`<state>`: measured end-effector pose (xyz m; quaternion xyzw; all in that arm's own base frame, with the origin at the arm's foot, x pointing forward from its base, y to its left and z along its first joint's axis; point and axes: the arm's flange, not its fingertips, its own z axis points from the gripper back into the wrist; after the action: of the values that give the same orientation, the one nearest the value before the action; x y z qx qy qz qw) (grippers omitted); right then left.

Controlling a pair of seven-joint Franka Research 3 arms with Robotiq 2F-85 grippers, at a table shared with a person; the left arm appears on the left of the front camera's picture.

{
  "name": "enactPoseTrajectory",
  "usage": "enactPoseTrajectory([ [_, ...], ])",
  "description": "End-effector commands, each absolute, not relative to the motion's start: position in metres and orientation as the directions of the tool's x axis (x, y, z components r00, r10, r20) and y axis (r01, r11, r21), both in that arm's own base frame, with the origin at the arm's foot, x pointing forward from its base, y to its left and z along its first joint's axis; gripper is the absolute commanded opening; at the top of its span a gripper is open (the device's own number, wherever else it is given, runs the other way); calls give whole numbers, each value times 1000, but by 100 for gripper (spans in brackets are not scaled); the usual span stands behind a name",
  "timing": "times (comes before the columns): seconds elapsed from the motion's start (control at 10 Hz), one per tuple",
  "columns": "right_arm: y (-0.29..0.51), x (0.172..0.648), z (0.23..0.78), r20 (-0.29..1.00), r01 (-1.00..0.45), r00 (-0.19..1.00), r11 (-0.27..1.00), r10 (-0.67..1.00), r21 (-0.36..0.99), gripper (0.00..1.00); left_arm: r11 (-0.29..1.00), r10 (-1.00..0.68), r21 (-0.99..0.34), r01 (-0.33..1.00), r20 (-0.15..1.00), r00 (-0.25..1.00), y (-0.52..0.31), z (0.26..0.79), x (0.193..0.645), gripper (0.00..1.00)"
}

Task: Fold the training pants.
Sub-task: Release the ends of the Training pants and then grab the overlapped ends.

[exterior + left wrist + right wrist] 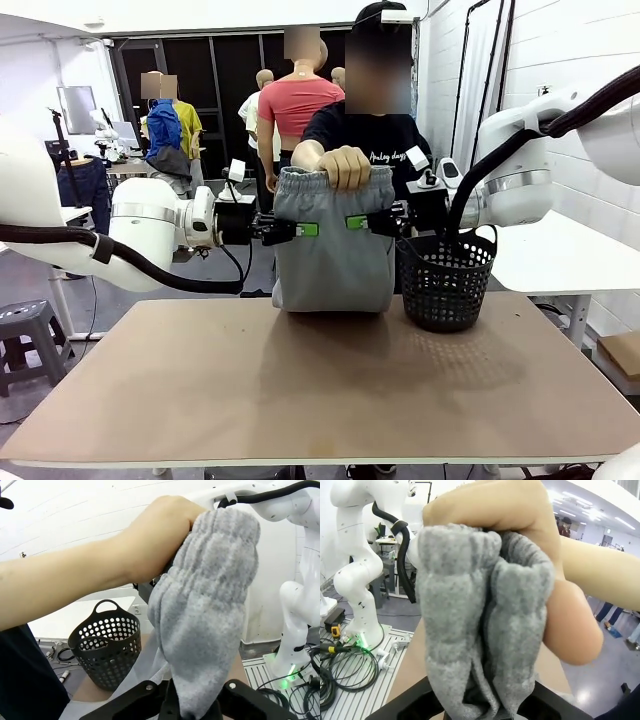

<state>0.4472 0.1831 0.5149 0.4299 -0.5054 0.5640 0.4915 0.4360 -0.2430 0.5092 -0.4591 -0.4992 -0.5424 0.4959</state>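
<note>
A: Where are the training pants (pixel 333 250)?

B: Upright over the far edge of the tabletop (pixel 320 390), about the middle of it. The person's hand (pixel 345 166) grips the gathered waistband from above, and the lower end comes down to the tabletop's far edge.

A: And the jaws?

B: The left jaws are closed on the pants' left side edge a little below the waistband, green pads (pixel 307 229) flat against the grey cloth. The right jaws are closed on the opposite edge at nearly the same height. In the left wrist view the fabric runs down into a tight pinch between the two black fingers. The right wrist view shows bunched folds dropping between its fingers in the same way.

A: Any writing to read?

B: One line of white script across the chest of the person's black shirt (pixel 385 140). It looks like "Analog days", though the letters are small and I am not certain of the second word.

A: What else is on the tabletop?

B: A black mesh basket (pixel 447 282) with loop handles, standing upright just beside the pants on the robot's right.
</note>
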Motion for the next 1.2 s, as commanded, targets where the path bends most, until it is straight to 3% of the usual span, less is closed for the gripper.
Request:
enactPoseTrajectory([
  [0.0,181,443,517,985,-989,-148,-2,88,-148,0,12,-68,97,995,993,-96,-245,515,433,0],
  [1.1,181,443,517,985,-989,-148,-2,88,-148,0,12,-68,97,995,993,-96,-245,515,433,0],
])
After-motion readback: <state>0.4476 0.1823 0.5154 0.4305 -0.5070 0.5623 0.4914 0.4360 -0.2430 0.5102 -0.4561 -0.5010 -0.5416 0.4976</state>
